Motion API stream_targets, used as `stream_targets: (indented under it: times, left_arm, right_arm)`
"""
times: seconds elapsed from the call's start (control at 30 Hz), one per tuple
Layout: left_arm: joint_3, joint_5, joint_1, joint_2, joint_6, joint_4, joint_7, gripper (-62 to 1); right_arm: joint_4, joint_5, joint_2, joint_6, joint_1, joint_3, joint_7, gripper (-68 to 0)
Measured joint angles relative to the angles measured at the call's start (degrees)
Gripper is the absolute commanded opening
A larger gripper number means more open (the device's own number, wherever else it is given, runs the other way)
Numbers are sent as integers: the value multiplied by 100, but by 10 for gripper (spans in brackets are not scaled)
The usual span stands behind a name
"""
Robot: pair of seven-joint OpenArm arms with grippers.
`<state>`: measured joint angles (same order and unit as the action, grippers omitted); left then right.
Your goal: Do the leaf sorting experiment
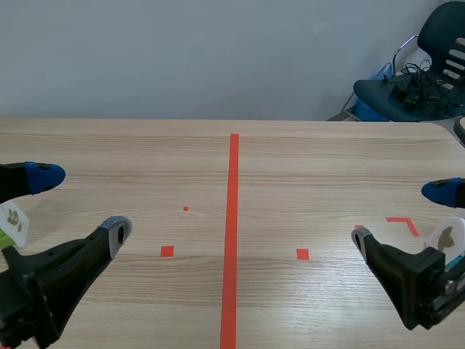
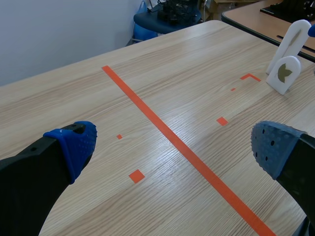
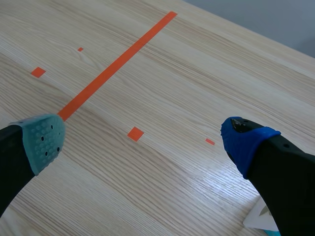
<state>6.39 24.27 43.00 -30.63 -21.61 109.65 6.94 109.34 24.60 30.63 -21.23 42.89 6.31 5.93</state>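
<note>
Bench (image 1: 305,167) of pale wood, crossed by orange-red tape marks, lies under both arms. The left gripper (image 1: 80,202) and right gripper (image 1: 400,214) hang well above it, each with fingers spread wide and nothing between them. The white leaf cards look light, thin and stiff, and likely to tip or slide, so a pinch across the flat faces near the upper edge seems best. One card (image 1: 14,222) stands just beside the left gripper and another card (image 1: 447,236) beside the right gripper. Each is a rounded white plaque bearing a small olive-brown leaf shape (image 2: 284,73).
</note>
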Motion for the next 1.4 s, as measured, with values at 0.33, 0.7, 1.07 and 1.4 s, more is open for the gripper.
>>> stream_targets:
  times: [0.33,0.7,1.07,1.4]
  left_arm:
    - [0,0,0,0,0,0,-4,14]
    - [0,0,0,0,0,0,-4,14]
    - [0,0,0,0,0,0,-4,14]
    - [0,0,0,0,0,0,-4,14]
  right_arm:
    - [0,0,0,2,-37,0,-129,4]
    - [0,0,0,0,-37,0,-129,4]
    - [0,0,0,0,-37,0,-129,4]
    - [0,0,0,0,-37,0,-129,4]
